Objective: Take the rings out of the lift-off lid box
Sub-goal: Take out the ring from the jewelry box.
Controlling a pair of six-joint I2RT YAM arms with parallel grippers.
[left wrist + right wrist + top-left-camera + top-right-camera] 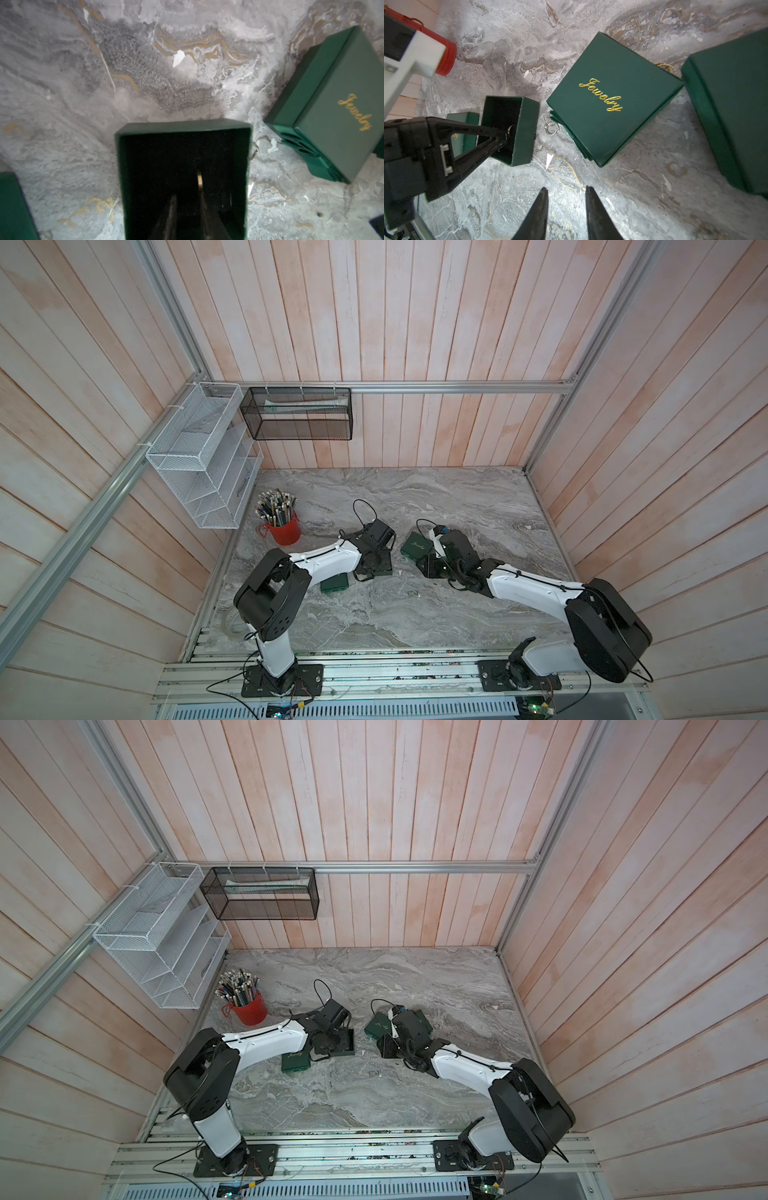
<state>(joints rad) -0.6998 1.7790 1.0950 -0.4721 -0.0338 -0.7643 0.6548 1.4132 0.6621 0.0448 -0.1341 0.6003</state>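
Observation:
The open green lift-off lid box (182,126) (527,128) (385,569) stands on the marble table. My left gripper (187,193) (509,133) reaches down inside it, jaws a narrow gap apart. A pale ring (200,180) (510,129) glints edge-on at the tip of one finger, not between the two. Another silver ring (551,127) (255,148) lies on the table between this box and a shut green "Jewelry" box (610,97) (336,108). My right gripper (565,189) hangs open over bare marble, holding nothing.
A green lid (334,585) (464,133) lies by the left arm. A larger green box (733,116) sits beyond the "Jewelry" box, a gold chain (666,66) between them. A red pencil cup (284,526) stands far left. White scraps (549,161) (178,58) lie about.

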